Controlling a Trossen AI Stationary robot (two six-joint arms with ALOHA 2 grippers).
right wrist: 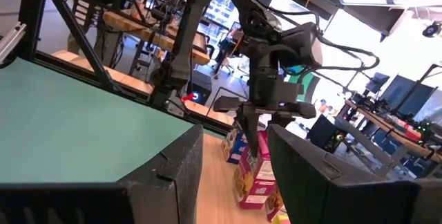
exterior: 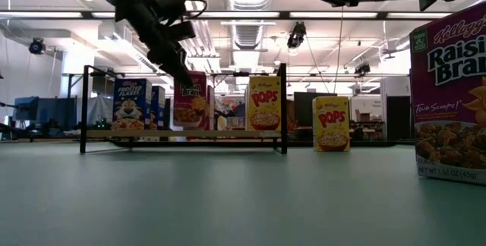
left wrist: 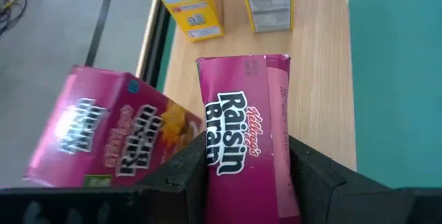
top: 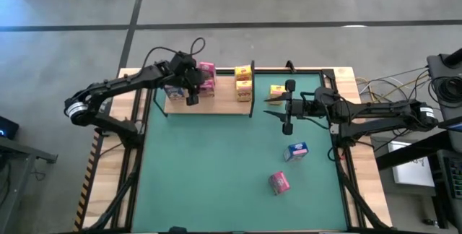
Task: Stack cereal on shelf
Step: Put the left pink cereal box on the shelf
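Observation:
The light-wood shelf (top: 216, 106) with black posts stands at the table's far left. On it stand blue boxes (exterior: 129, 105), two pink boxes (top: 207, 76) and yellow boxes (top: 244, 81). My left gripper (left wrist: 248, 175) reaches over the shelf from the left and is shut on one pink Raisin Bran box (left wrist: 242, 127); the other pink box (left wrist: 110, 134) stands beside it. One yellow box (top: 276, 91), a blue box (top: 297, 151) and a pink box (top: 279, 182) rest on the green mat. My right gripper (top: 289, 107) hovers open and empty near the yellow box. My left gripper holds the pink box by its two broad faces near the top (left wrist: 207, 148), pinched between both fingers (left wrist: 314, 179). The fingers come from above, slanting down. The box stands upright, its bottom on or just above the shelf panel (exterior: 182, 134); which, I cannot tell.
The green mat (top: 216, 176) has free room across its left and near parts. Wooden table borders run along both sides. Cables and equipment lie off the table's right edge (top: 382, 89). The pink box on the mat stands very close to the low camera (exterior: 452, 94).

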